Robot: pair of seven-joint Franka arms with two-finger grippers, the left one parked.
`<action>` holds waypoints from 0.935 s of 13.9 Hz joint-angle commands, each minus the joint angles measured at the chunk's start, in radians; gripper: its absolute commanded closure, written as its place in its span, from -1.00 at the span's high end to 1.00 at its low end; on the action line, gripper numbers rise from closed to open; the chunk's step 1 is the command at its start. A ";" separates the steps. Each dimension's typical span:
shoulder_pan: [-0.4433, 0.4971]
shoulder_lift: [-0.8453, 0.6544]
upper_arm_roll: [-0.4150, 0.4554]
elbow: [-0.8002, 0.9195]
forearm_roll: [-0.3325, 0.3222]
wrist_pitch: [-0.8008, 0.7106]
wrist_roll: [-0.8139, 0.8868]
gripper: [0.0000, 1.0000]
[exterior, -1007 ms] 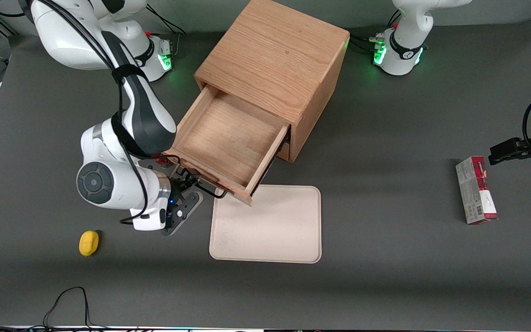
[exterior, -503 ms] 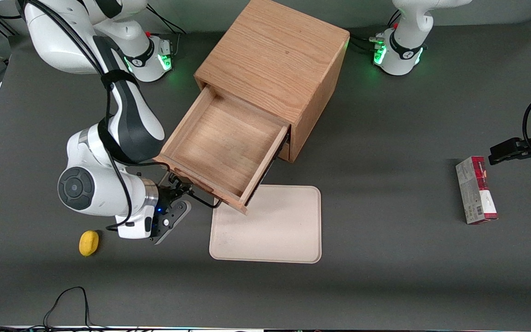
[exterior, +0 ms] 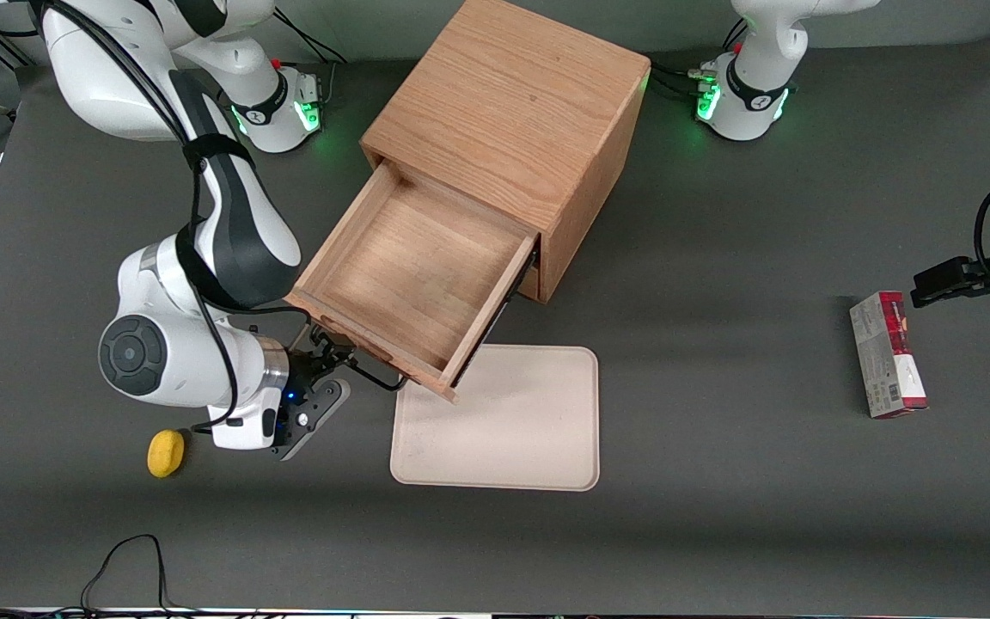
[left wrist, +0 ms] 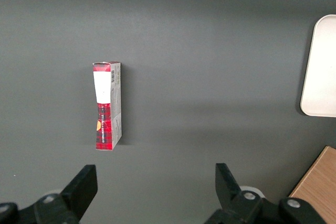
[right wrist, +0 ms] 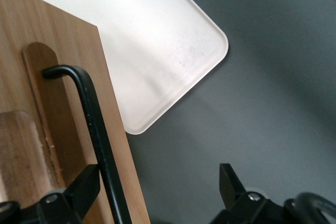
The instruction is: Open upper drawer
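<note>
The upper drawer [exterior: 413, 258] of the oak cabinet [exterior: 508, 103] stands pulled far out, its shallow tray interior bare. Its front panel [right wrist: 52, 40] carries the black wire bar handle [exterior: 372, 376], which shows close up in the right wrist view [right wrist: 94, 124]. My right gripper [exterior: 323, 354] is at the drawer's front, nearer the front camera than the cabinet. It is open [right wrist: 157, 192], with the handle bar between its fingers, close to one finger [right wrist: 84, 184]. The other finger [right wrist: 231, 184] is well clear of the bar. The lower drawer is hidden under the upper one.
A cream tray [exterior: 504, 421] lies on the table just under the drawer's front corner and shows in the right wrist view [right wrist: 147, 40]. A small yellow object [exterior: 166, 452] lies near my wrist. A red box [exterior: 888, 354] lies toward the parked arm's end.
The drawer has slid farther out of the cabinet, toward the front camera. My arm and gripper have moved the same way with the handle.
</note>
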State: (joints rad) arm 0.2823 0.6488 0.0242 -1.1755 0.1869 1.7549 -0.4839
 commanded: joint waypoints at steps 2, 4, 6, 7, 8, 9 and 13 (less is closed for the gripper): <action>-0.023 0.003 0.002 0.082 0.006 -0.043 -0.019 1.00; -0.023 0.003 -0.001 0.129 0.005 -0.118 -0.019 1.00; -0.025 -0.015 -0.020 0.146 0.006 -0.182 -0.022 1.00; -0.029 -0.040 -0.020 0.139 0.006 -0.196 -0.024 1.00; -0.034 -0.094 -0.024 0.096 0.005 -0.205 -0.021 1.00; -0.025 -0.142 -0.039 0.032 -0.012 -0.204 -0.022 1.00; -0.020 -0.338 -0.066 -0.209 -0.072 -0.241 0.028 1.00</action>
State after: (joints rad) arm 0.2563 0.4598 -0.0233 -1.1814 0.1449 1.5012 -0.4801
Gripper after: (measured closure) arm 0.000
